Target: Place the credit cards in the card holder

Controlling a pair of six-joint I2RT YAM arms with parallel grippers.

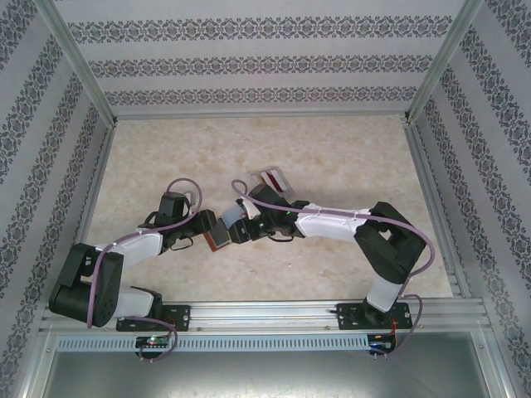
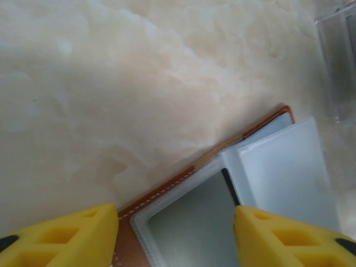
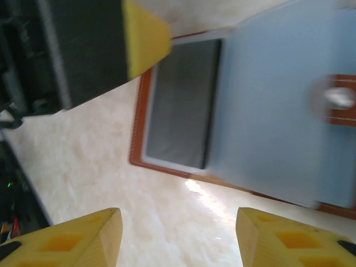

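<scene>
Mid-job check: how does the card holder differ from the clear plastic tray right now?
Material: the card holder is opaque orange-brown with a grey lining; the clear tray is see-through plastic.
Form: the card holder lies folded open and flat; the clear tray has upright walls.
Place: from above, the card holder sits closer to the near edge of the table, the clear tray farther back.
Both rest on the table.

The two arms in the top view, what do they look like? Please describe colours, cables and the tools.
The left arm and the right arm both have white link shells, black joints and bases, and a lilac cable looping alongside. The left tool and the right tool each have two blocky yellow fingers with cut-out hollows.
</scene>
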